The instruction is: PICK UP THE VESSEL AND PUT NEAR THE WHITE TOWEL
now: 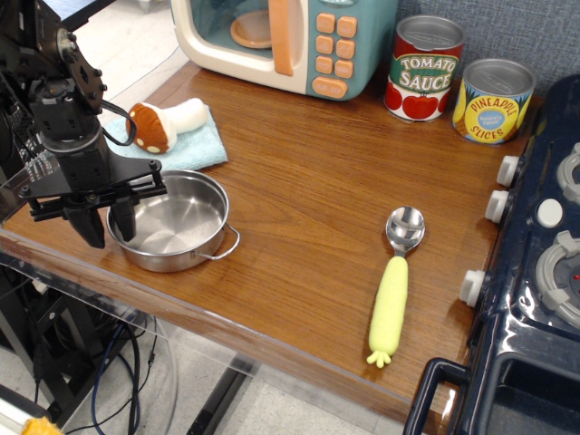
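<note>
light: bright and even, from above | shadows: soft and short under the spoon [395, 283] and the vessel [172, 220] | glare: pale shine on the table [308, 199], small white spots inside the vessel | focus: sharp all over, no blur

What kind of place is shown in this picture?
Probably a toy kitchen set on a wooden counter: a pastel play microwave, a dark blue play stove with knobs, and labelled food cans.

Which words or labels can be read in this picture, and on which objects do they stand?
"TOMATO SAUCE": on the red can.
"PINEAPPLE SLICES": on the yellow can; the small print in its blue circle is too blurred to read.
The toy microwave buttons show no readable signs.
</note>
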`<action>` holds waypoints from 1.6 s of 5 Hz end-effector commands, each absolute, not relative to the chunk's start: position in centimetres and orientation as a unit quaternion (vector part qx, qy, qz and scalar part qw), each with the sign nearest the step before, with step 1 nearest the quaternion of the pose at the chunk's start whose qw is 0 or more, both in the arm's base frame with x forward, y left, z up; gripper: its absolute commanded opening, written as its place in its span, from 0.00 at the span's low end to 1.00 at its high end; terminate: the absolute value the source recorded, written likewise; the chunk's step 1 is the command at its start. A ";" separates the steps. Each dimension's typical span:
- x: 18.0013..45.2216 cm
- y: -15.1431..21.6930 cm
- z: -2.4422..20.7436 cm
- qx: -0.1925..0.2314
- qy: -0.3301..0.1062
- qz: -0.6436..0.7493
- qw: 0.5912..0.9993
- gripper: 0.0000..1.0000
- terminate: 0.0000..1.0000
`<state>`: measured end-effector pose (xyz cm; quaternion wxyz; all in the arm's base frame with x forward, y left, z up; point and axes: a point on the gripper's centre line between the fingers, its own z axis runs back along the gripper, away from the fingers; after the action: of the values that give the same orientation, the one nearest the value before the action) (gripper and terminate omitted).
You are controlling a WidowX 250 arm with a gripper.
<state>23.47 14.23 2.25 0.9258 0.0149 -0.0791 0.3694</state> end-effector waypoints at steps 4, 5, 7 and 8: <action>25.4 16.6 14.1 0.008 -0.179 0.361 0.915 1.00 0.00; 25.4 16.6 14.1 0.008 -0.179 0.361 0.915 1.00 0.00; 25.4 16.6 14.1 0.008 -0.179 0.361 0.915 1.00 0.00; 25.4 16.6 14.1 0.008 -0.179 0.361 0.915 1.00 0.00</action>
<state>25.37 15.99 11.92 0.9212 0.0007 -0.1494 0.3591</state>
